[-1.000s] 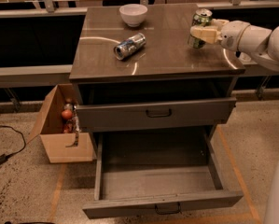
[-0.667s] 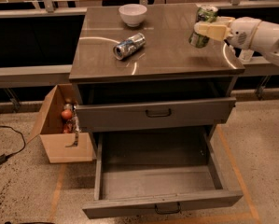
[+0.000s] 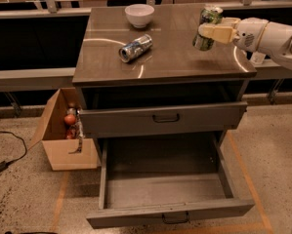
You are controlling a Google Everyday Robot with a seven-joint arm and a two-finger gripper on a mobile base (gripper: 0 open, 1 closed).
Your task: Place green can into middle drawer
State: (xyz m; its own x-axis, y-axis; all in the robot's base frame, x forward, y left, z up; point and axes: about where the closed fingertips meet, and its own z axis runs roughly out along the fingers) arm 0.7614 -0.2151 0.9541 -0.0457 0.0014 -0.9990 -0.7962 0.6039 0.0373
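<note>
The green can is held in my gripper, slightly tilted, low over the right rear part of the cabinet top. The tan fingers are closed around the can's middle from the right. The middle drawer is pulled far out below and in front, and I see nothing in it; its handle is on the near front panel. The uppermost drawer above it is only slightly out.
A silver-blue can lies on its side on the cabinet top, left of centre. A white bowl stands at the back. An open cardboard box with items stands on the floor left of the cabinet. A cable runs on the floor.
The gripper stays closed on the green can. The can has tipped a little and shifted slightly left; the arm has moved a short way and risen a little.
</note>
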